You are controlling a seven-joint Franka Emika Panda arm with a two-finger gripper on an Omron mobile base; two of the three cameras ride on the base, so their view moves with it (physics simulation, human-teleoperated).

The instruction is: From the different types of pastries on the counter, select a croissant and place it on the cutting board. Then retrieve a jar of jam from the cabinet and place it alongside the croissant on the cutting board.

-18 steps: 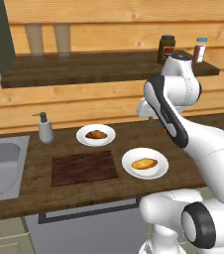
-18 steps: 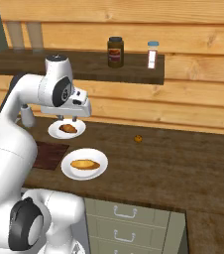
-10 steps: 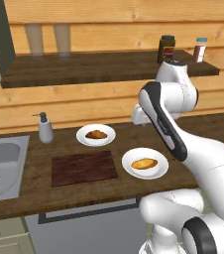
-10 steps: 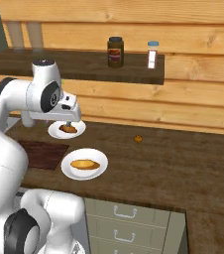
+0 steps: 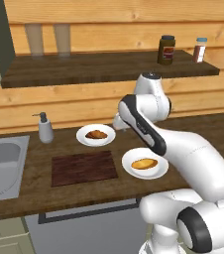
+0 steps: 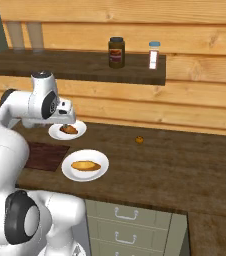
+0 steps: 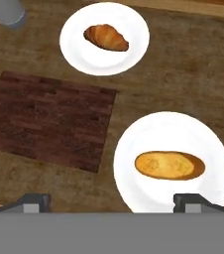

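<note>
End effector (image 7: 111,201) open, empty, apparently well above the bench. Croissant (image 7: 106,37) lies ahead on its plate. Likely light, flaky, crushable: grip gently across its middle.

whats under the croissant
The croissant lies on a white plate, which rests on the counter. The plate's centre beneath the pastry is covered.

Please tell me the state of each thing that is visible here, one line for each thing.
croissant: lying on its white plate, not picked
far plate: holds the croissant
golden bun: lying on the near plate
cutting board: bare, flat on the counter
gripper: open, above the counter, holding nothing
dark jar: upright on the shelf, lid on
blue-capped shaker: upright beside it
</note>
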